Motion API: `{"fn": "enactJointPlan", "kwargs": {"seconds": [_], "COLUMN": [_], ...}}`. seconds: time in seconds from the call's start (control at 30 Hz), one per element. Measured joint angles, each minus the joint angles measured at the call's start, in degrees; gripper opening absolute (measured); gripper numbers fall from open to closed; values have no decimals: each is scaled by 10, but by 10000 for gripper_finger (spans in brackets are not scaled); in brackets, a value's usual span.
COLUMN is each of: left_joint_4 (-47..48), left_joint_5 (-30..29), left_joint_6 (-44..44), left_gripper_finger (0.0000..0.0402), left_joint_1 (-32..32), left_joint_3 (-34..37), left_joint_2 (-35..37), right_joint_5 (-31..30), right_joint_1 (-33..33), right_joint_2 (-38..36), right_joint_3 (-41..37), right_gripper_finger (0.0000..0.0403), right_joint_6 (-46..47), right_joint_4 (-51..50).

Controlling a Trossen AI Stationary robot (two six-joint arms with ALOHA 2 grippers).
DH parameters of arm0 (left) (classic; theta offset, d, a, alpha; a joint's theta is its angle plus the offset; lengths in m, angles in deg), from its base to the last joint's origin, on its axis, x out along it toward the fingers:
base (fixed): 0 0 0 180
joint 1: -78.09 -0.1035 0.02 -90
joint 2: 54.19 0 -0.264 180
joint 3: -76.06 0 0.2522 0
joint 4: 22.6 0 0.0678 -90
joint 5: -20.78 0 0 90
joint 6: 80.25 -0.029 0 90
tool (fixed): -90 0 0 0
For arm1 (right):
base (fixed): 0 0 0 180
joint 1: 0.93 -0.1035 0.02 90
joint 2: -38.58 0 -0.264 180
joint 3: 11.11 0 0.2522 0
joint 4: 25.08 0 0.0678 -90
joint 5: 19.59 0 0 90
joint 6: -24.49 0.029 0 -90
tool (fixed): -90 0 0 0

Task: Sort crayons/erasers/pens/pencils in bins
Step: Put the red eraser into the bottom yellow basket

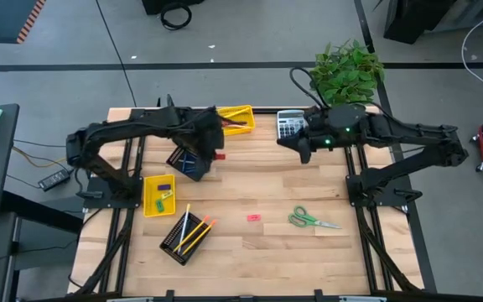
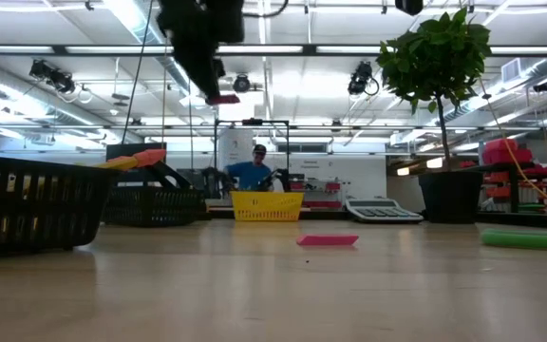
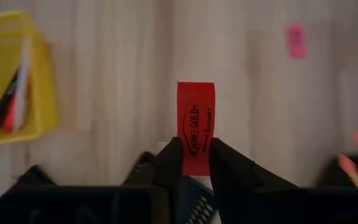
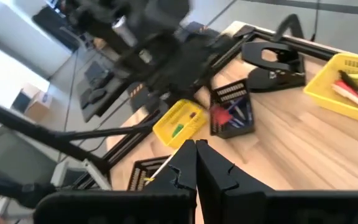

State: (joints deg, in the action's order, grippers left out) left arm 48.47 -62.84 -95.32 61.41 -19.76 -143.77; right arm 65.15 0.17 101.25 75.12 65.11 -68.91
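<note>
Item held: red eraser [image 3: 196,121], pinched by its lower end only in the left gripper [image 3: 196,163], jaws closed on it, raised off the surface

Directly beneath: bare wood; just to the left, black mesh bin [image 1: 187,161] of blue crayons. Risk judged: released here, likely to land on the bare wood, not in a bin. Risk of slipping too, given so short a bite on a smooth sleeve

Just beside, toward the table's front: yellow bin [image 1: 158,194] with small green and purple pieces, probably the proper destination

Nearer the front edge: second mesh bin [image 1: 183,237] of pencils; pink eraser [image 1: 254,218] loose on the wood; green-handled scissors [image 1: 313,221]

Back edge: yellow bin of pens [image 1: 236,119]; calculator [image 1: 289,124]; right gripper [image 4: 196,155] waiting near it, jaws shut and empty

Surface: pale wooden table [image 1: 309,184], dark frame

Beyond: potted plant [image 1: 348,71], grey floor, cables; person [image 2: 257,171] far back under strip lights
</note>
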Motion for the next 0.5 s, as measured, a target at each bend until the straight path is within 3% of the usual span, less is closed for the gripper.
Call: {"fn": "enactJointPlan", "kwargs": {"seconds": [0.3, 0.4, 0.5], "left_joint_4": [115, 112, 91], "left_joint_5": [31, 52, 59], "left_joint_6": [-66, -63, -55], "left_gripper_finger": [78, 73, 75], "left_joint_1": [14, 4, -7], "left_joint_3": [4, 42, 126], "left_joint_2": [50, 92, 152], "right_joint_5": [12, 12, 12], "right_joint_1": [60, 72, 75], "right_joint_2": [3, 4, 8], "right_joint_3": [0, 0, 0], "right_gripper_finger": [8, 8, 8], "right_joint_6": [13, 15, 15], "right_joint_4": [-3, -6, -15]}}
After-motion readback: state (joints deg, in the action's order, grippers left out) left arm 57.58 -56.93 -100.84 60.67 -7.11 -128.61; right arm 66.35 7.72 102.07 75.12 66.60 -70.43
